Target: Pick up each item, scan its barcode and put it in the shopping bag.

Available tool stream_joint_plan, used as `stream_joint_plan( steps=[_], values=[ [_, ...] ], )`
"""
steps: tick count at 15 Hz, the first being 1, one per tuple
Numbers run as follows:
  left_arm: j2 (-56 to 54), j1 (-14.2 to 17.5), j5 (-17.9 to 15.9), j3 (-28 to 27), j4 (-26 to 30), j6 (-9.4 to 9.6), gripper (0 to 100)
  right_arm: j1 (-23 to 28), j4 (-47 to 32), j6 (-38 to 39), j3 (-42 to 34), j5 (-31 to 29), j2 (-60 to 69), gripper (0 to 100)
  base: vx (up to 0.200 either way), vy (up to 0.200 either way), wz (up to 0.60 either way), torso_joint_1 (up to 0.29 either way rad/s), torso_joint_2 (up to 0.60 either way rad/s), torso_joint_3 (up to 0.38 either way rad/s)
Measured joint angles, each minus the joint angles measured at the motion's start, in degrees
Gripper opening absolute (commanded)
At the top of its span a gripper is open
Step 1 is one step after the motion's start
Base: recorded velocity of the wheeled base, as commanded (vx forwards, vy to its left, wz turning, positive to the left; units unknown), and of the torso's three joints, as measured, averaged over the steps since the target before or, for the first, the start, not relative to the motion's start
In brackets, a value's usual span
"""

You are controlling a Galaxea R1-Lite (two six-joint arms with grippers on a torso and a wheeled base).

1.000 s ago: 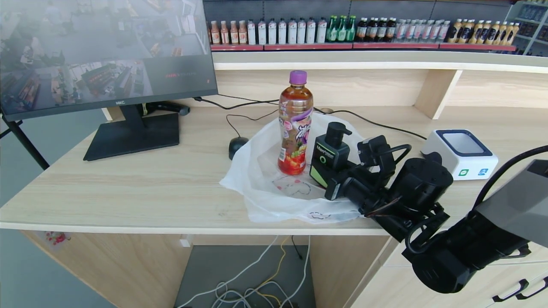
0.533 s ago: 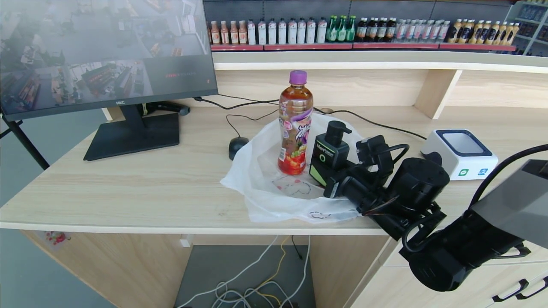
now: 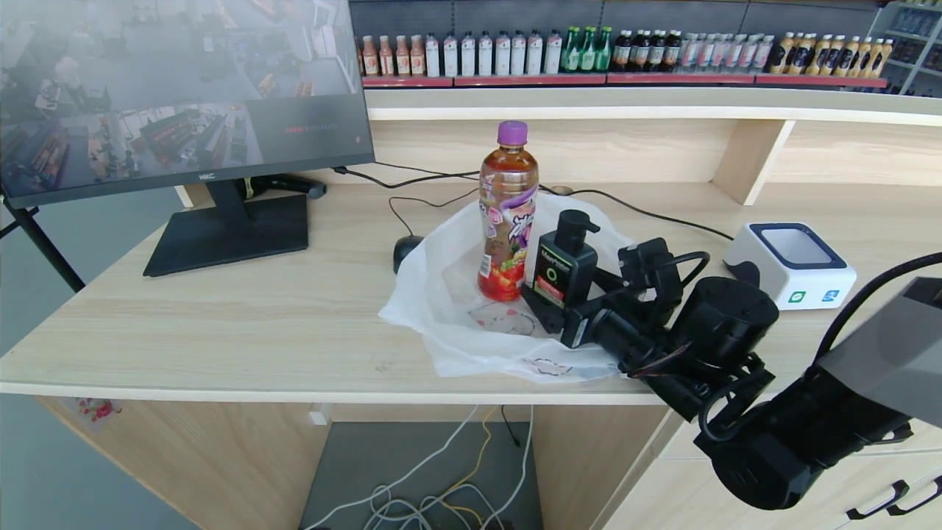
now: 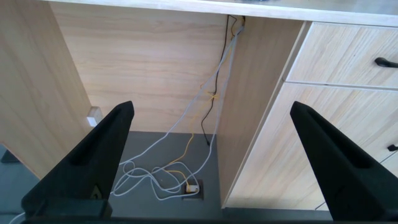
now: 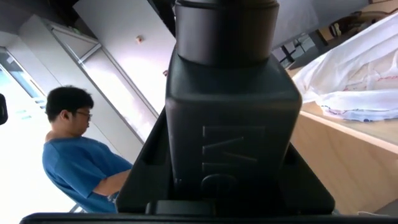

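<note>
My right gripper (image 3: 568,300) is clamped on the lower body of the black pump bottle (image 3: 563,265), a little right of centre in the head view. The bottle stands nearly upright with its pump head leaning slightly to the right. It sits above the white shopping bag (image 3: 456,316), which lies crumpled and spread on the worktop (image 3: 243,324). I cannot tell whether the bottle's base touches the plastic.

Just left of it, the purple-capped juice bottle (image 3: 507,213) stands upright on the bag. The white scanner (image 3: 791,263) sits well to the right, apart from the bag. A black mouse (image 3: 406,252) lies at the bag's left edge, and a monitor (image 3: 176,88) is in the upper left.

My left gripper (image 4: 211,111) is spread wide with nothing between its fingers (image 4: 106,146), facing the cables (image 4: 168,177) under the worktop.
</note>
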State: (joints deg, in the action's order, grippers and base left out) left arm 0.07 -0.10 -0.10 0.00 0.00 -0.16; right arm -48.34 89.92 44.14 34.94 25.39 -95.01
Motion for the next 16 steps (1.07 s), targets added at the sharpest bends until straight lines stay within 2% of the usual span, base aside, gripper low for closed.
stream_joint_plan(
  steps=[6,9,12,14,16],
  values=[
    [0.0,0.0,0.0,0.0,0.0,0.0,100,0.2,0.0,-13.1,-3.6,-0.2,0.6,0,0.0,0.0,0.0,0.0,0.0,0.0],
    [0.0,0.0,0.0,0.0,0.0,0.0,100,0.8,0.0,-19.1,-6.7,-2.2,1.8,0,0.0,0.0,0.0,0.0,0.0,0.0],
    [0.0,0.0,0.0,0.0,0.0,0.0,100,1.7,0.0,-28.0,-9.6,-10.8,2.9,0,0.0,0.0,0.0,0.0,0.0,0.0],
    [0.0,0.0,0.0,0.0,0.0,0.0,100,2.5,-2.0,-33.6,-9.7,-18.6,3.4,0,0.0,0.0,0.0,0.0,0.0,0.0],
    [0.0,0.0,0.0,0.0,0.0,0.0,100,4.9,-4.0,-40.7,-9.6,-24.0,4.1,0,0.0,0.0,0.0,0.0,0.0,0.0]
  ],
)
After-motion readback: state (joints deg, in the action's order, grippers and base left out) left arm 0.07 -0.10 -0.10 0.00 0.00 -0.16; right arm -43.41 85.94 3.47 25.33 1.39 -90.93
